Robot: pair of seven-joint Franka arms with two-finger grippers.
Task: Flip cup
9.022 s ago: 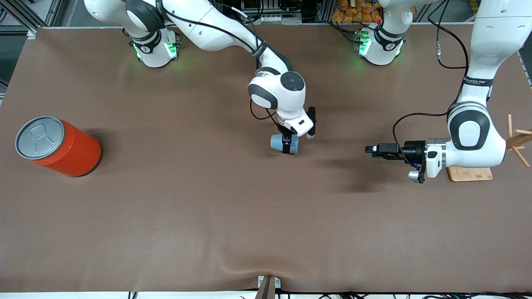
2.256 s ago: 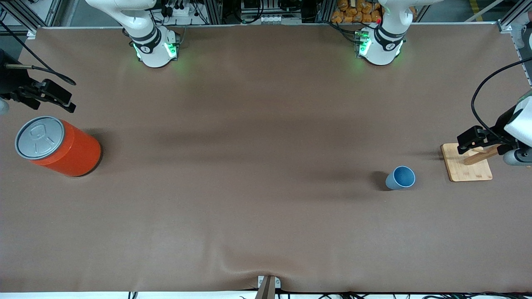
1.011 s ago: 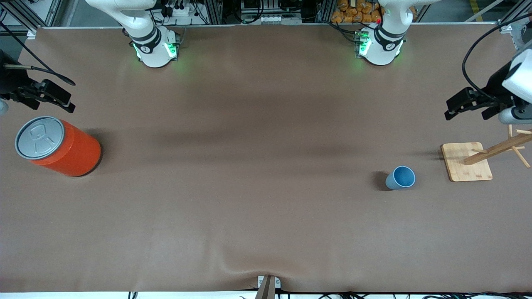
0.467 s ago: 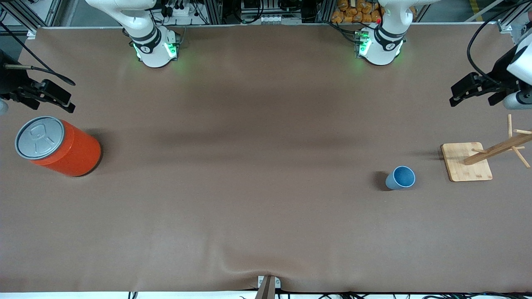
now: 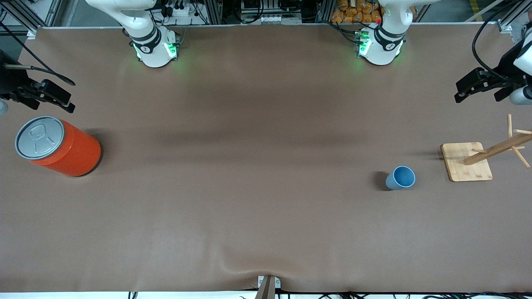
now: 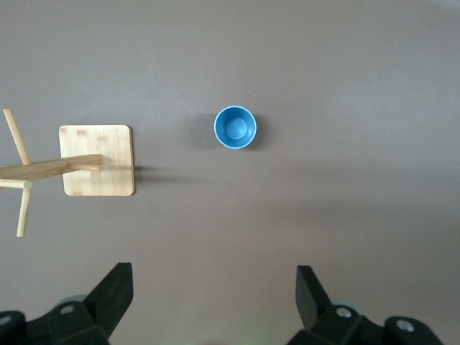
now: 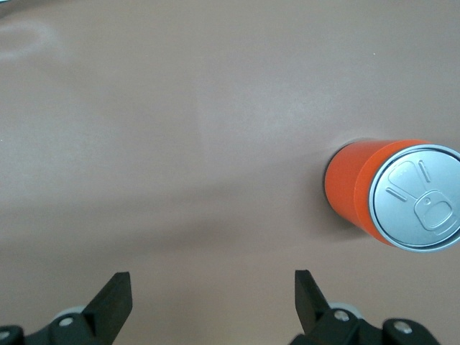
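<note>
Two grippers, both empty with jaws spread wide. The left gripper (image 6: 208, 295) hangs over bare table at the left arm's end, farther from the front camera than the wooden stand; in the front view it (image 5: 478, 85) is cut off at the frame edge, its arm largely out of sight. The right gripper (image 7: 208, 295) hangs at the right arm's end of the table, close to the can; in the front view it (image 5: 50, 97) shows only partly, its wrist cropped.

One cup (image 5: 400, 178), light blue, stands upright with its mouth up on the table (image 5: 249, 187), near the base of the stand and apart from it; its deeper blue inside (image 6: 235, 127) is visible from above.

One orange can (image 5: 58, 147) with a grey pull-tab lid (image 7: 420, 208) stands upright.

One wooden stand (image 5: 467, 162): a square base with a pegged post, the post's top cropped.
</note>
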